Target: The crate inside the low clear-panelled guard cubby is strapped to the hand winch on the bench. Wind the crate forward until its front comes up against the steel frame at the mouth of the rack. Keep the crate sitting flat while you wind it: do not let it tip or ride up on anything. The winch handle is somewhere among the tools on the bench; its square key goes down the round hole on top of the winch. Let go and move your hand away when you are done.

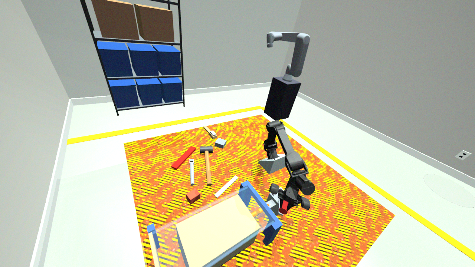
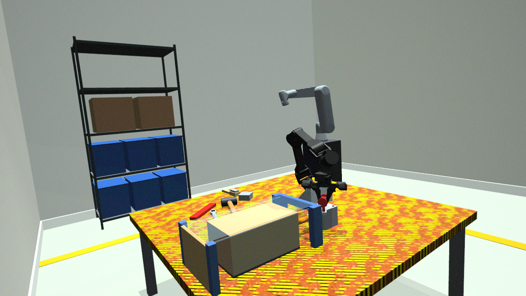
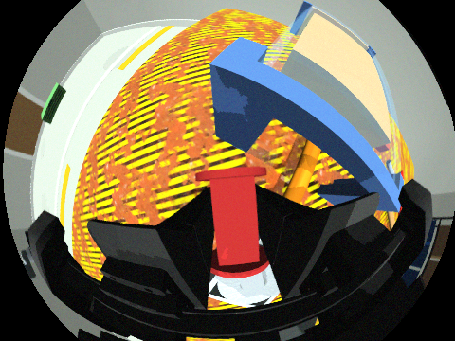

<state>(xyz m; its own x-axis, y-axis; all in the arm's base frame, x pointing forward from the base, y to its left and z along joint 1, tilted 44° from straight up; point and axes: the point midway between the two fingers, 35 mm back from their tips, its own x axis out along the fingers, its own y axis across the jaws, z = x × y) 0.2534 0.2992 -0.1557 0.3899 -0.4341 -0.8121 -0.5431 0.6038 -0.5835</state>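
My gripper (image 1: 285, 201) (image 2: 323, 196) (image 3: 231, 191) is shut on the red grip of the winch handle (image 1: 284, 207) (image 2: 322, 201) (image 3: 236, 227), just above the grey winch (image 2: 331, 220). The fingers and grip hide the key and the hole. The tan-topped crate (image 1: 217, 228) (image 2: 264, 239) (image 3: 338, 62) sits flat inside the clear panels. An orange strap (image 2: 304, 219) (image 3: 303, 172) runs from its front towards the winch. The blue steel frame (image 1: 261, 201) (image 2: 315, 228) (image 3: 289, 92) stands between crate and winch. A gap shows between the crate's front and the frame.
To my right lie a mallet (image 1: 208, 167), a wrench (image 1: 192, 172), a red bar (image 1: 183, 157), a pale bar (image 1: 226, 186), a red block (image 1: 193, 196), a grey block (image 1: 220, 142) and a brush (image 1: 212, 134). The frame's top bar stands close beside the gripper.
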